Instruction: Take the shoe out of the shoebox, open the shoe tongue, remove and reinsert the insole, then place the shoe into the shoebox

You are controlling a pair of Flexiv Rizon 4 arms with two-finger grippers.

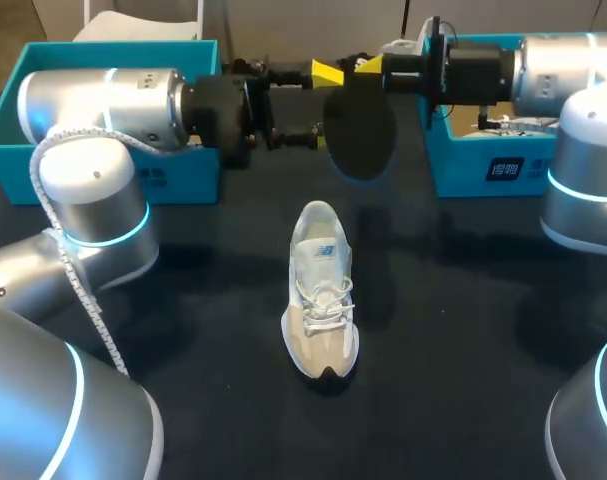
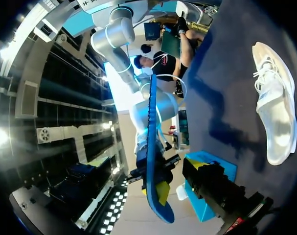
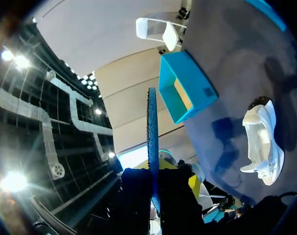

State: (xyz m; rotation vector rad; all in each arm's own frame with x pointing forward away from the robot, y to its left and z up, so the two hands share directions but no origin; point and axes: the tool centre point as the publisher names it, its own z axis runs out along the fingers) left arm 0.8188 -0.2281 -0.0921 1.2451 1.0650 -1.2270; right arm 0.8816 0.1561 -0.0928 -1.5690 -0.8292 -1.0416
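You are working over a table (image 1: pixel 453 340) with a dark, matte cover that lies flat and smooth. In the head view, soft shadows darker than the cloth fall across it, heaviest on your right side and along the far part. In the left wrist view the same table (image 2: pixel 231 88) shows as a broad dark surface crossed by irregular, soft-edged shadows. In the right wrist view the table (image 3: pixel 226 68) carries rounder, blotchy shadows. The weave of the cloth is too fine to make out.
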